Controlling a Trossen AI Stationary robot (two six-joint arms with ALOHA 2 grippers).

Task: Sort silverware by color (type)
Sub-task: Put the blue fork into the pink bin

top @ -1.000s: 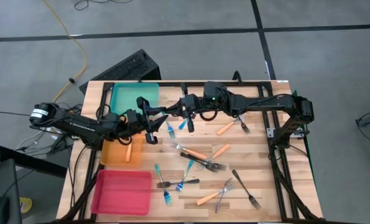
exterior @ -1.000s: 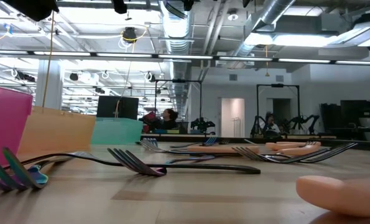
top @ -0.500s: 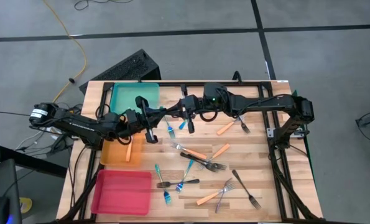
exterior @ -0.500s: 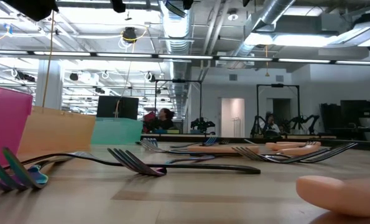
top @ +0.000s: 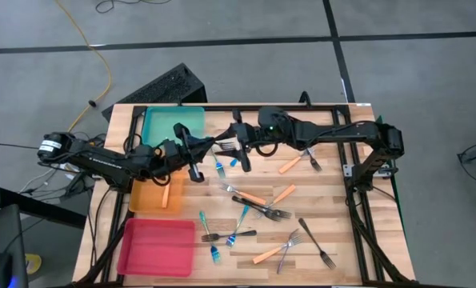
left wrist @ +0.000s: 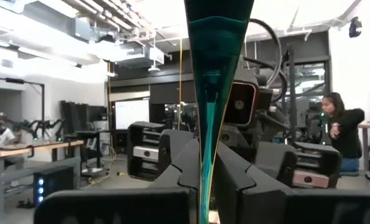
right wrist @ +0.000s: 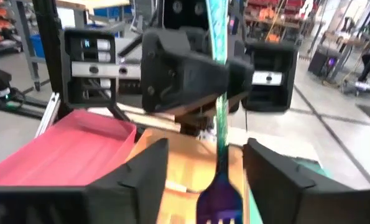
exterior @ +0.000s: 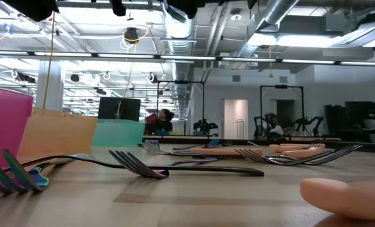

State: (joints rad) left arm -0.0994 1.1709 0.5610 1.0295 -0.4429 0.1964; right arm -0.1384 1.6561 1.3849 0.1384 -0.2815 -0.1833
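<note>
A fork with a teal handle (top: 220,147) hangs over the table's far middle between my two grippers. My left gripper (top: 201,150) comes in from the table's left and is shut on that handle (left wrist: 208,106). My right gripper (top: 238,149) faces it from the right and stands open. Its fingers (right wrist: 142,177) flank the fork's dark tine end (right wrist: 221,198) without touching it. Several other forks (top: 258,210) with teal, orange or dark handles lie flat on the wooden table (top: 334,200). My left gripper pinches the fork's teal handle (left wrist: 204,163) between its two fingers. The fingers come about level from the table's left. The fork is lifted clear of the table and sticks out past the fingertips toward my right gripper, tine end farthest out.
Three flat trays stand along the table's left side: teal (top: 167,126) at the far end, orange (top: 151,197) in the middle holding an orange piece, pink (top: 156,246) nearest. Loose forks lie over the table's middle and near right. A black frame (top: 358,172) edges the right side.
My left gripper has shut on the fork's teal handle. After that my right gripper has opened off the fork. Both arms have stayed where they were, and the fork has stayed lifted between them.
</note>
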